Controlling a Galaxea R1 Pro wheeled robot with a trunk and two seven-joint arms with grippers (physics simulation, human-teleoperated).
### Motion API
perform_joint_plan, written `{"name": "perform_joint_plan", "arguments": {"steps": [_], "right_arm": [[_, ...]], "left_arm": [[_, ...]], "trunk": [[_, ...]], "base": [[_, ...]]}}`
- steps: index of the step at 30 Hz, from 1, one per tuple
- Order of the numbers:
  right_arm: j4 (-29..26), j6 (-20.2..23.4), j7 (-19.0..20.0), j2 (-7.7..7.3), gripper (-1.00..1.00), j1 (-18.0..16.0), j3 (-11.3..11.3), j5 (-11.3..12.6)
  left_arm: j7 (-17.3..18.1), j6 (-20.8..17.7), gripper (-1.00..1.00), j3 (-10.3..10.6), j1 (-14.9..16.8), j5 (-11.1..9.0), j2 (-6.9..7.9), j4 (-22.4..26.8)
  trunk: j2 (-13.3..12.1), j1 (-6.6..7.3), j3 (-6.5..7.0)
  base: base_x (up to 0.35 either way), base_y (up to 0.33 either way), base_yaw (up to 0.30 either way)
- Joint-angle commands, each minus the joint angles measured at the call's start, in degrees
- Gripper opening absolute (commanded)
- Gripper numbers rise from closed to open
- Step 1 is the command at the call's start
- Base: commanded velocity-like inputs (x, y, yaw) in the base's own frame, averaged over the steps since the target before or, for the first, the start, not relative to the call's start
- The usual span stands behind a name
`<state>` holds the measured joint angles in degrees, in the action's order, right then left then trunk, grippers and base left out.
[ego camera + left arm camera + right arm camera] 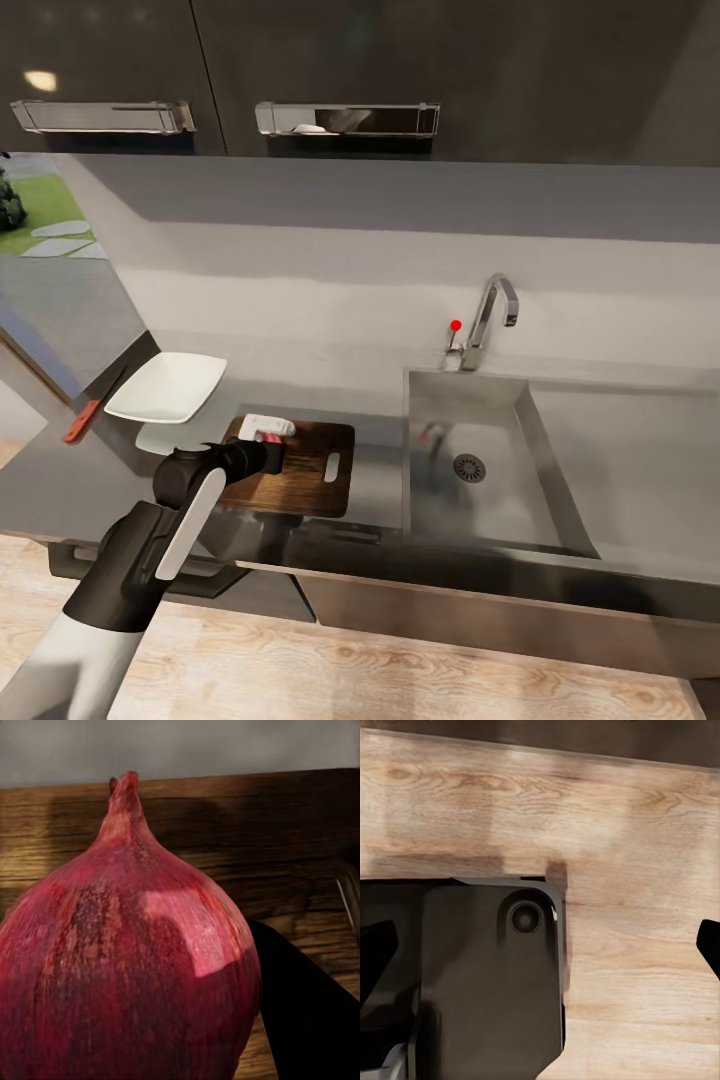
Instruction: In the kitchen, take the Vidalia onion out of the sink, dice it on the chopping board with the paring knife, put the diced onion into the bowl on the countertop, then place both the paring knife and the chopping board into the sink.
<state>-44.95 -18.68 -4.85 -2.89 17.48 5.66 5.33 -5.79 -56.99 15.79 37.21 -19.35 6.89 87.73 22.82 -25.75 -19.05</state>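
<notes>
My left gripper (268,432) hovers over the far left part of the dark wooden chopping board (310,470), shut on the Vidalia onion (268,437). In the left wrist view the pinkish-red onion (124,975) looms close with its stem up, the board (285,840) behind it and a dark finger (307,1020) beside it. The white bowl (168,387) stands left of the board on the countertop (50,485). The paring knife (84,419), red-orange handle nearest, lies left of the bowl. The sink (500,500) sits to the right. My right gripper (540,945) is open over the floor.
A chrome tap (492,318) and a red knob (456,325) stand behind the basin. Dark wall cabinets (340,70) hang overhead. The right wrist view looks down on the wooden floor (637,817) and the robot's dark base (480,975).
</notes>
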Motion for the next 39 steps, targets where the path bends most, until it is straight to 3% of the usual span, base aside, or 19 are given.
{"name": "perform_joint_plan", "arguments": {"steps": [1, 10, 39], "right_arm": [[-0.05, -0.12, -0.42, -0.1, 1.0, 0.01, 0.41, 0.56], [-0.02, -0.12, -0.42, -0.1, 1.0, 0.01, 0.41, 0.56], [-0.04, -0.12, -0.42, -0.1, 1.0, 0.01, 0.41, 0.56]], "left_arm": [[-0.54, -0.22, -1.0, 0.11, 0.05, -0.53, 0.05, 0.06], [-0.54, -0.23, -1.0, 1.99, 0.05, -0.51, 0.04, -2.05], [-0.54, -0.22, -1.0, 2.18, 0.05, -0.51, 0.05, -2.65]], "trunk": [[0.1, -0.03, -0.09], [0.1, -0.03, -0.09], [0.1, -0.03, -0.09]], "base": [[0.0, 0.0, 0.0], [0.009, 0.0, 0.0], [0.028, 0.0, 0.0]]}}
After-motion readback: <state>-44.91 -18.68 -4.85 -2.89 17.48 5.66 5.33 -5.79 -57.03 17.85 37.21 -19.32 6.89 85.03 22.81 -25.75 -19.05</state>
